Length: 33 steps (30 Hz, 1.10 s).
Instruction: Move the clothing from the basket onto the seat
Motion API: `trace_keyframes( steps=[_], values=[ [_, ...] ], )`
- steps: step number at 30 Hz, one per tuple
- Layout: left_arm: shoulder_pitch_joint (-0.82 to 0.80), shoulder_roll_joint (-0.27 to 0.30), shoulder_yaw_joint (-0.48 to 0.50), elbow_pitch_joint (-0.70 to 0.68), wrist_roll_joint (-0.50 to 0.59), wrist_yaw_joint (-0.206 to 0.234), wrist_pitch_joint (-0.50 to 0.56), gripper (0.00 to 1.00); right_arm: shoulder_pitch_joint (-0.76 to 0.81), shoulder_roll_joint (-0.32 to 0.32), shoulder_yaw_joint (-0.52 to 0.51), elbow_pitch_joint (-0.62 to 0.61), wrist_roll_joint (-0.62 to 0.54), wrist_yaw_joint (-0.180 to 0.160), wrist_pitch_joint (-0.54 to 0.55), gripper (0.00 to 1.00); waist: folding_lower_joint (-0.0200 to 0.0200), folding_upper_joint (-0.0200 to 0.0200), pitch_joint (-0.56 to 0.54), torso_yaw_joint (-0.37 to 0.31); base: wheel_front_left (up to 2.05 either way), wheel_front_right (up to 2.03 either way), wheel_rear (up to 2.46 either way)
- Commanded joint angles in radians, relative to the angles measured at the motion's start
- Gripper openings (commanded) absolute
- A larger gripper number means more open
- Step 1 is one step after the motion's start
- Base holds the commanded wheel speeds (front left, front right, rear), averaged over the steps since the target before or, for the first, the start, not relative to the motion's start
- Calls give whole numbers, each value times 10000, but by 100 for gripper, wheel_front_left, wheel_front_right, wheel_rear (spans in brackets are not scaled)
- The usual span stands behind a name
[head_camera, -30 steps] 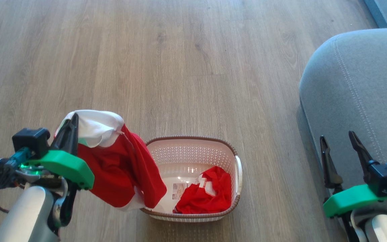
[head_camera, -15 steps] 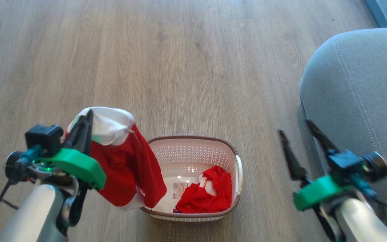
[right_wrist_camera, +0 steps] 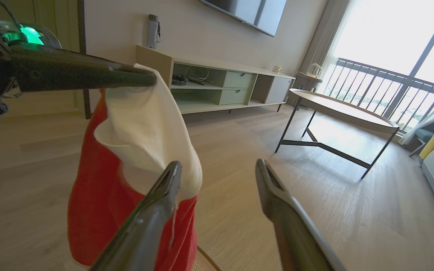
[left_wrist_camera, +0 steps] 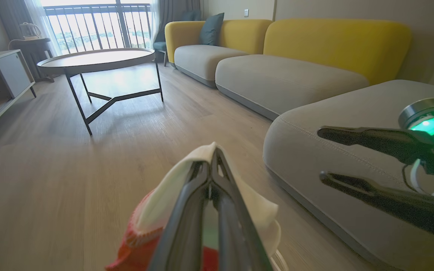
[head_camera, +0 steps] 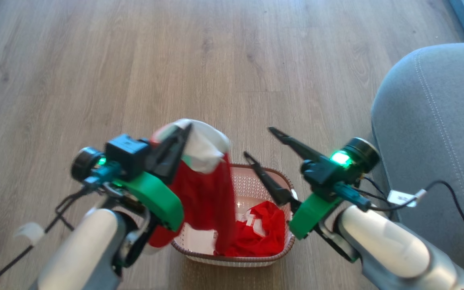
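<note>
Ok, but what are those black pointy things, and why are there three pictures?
It's a robot with two arms. The pointy things are its grippers, like pinching fingers. One picture looks down from its head; the others come from wrist cameras. The left gripper is shut on a red-and-white garment hanging by a cream basket on the wooden floor. A red garment with some white lies in the basket. The right gripper is open, holding nothing. The grey seat is on the right.

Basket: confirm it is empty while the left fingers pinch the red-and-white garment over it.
Not empty: the head view shows a red garment with some white lying in the basket. The left fingers do pinch the red-and-white garment over it.
</note>
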State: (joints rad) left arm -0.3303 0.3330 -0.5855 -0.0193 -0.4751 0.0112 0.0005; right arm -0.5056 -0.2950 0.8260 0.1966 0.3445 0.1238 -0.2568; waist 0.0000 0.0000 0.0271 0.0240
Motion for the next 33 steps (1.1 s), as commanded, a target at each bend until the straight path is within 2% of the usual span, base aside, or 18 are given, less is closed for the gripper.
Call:
trace_keyframes(
  steps=[1, 8, 23, 24, 26, 33],
  values=[
    [-696, 97, 326, -413, 115, -79, 42, 0, -385, -40, 145, -204, 136, 69, -49, 100, 0, 0, -8, 27, 0, 0, 0],
    [-838, -121, -424, -643, 287, -513, 146, 0, -1349, -128, 1495, 101, 1017, 69, -49, 100, 0, 0, -67, 125, 0, 0, 0],
    [-723, -257, -1157, -1098, 98, -864, 257, 0, -1596, -373, 2693, 798, 2643, 69, -49, 100, 0, 0, -210, 112, 0, 0, 0],
    [-717, -255, -1174, -1089, 85, -870, 254, 0, -1616, -365, 2725, 839, 2740, 69, -49, 51, 0, 0, -224, 104, 0, 0, 0],
    [-711, -255, -1196, -1079, 56, -877, 254, 0, -1652, -348, 2738, 896, 2930, 69, -49, 0, 0, 0, -238, 93, 0, 0, 0],
    [-717, -262, -1247, -1082, -20, -892, 235, 0, -1722, -379, 2737, 1012, 3183, 69, -49, 0, 0, 0, -261, 81, 0, 0, 0]
  ],
)
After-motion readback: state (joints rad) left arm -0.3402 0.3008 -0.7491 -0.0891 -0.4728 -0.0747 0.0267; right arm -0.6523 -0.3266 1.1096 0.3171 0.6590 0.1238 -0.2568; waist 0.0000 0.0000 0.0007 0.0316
